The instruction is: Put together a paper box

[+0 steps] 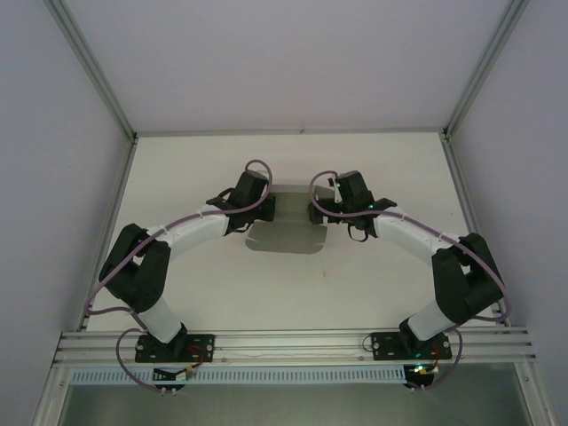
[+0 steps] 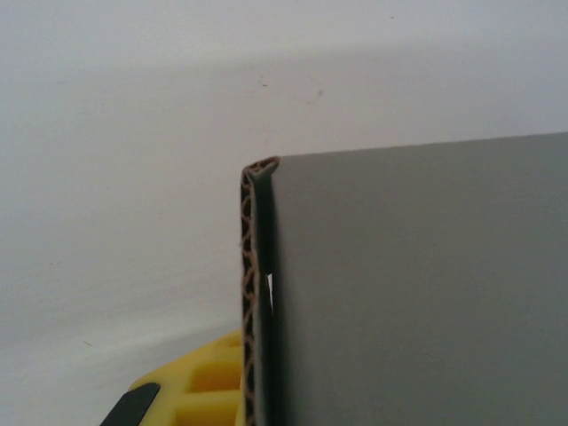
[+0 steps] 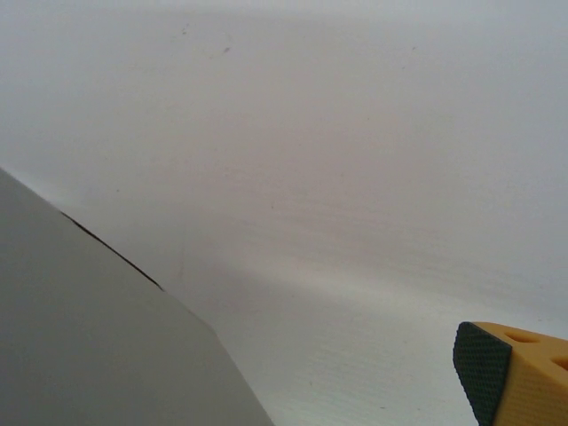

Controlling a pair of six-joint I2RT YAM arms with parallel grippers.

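Note:
The paper box [image 1: 288,232] lies as a grey die-cut sheet in the middle of the table, partly folded. My left gripper [image 1: 264,209] is at its left edge. In the left wrist view a doubled-over wall of the box [image 2: 417,293] stands upright with its corrugated edge showing, pressed against my yellow left finger [image 2: 191,390]; the other finger is hidden behind the cardboard. My right gripper [image 1: 319,213] is at the sheet's right edge. In the right wrist view one yellow finger [image 3: 515,373] sits far from a grey panel [image 3: 89,337], with bare table between them.
The white table [image 1: 204,169] is enclosed by white walls with aluminium posts [image 1: 115,98] at left and right. An aluminium rail [image 1: 293,342] carrying both arm bases runs along the near edge.

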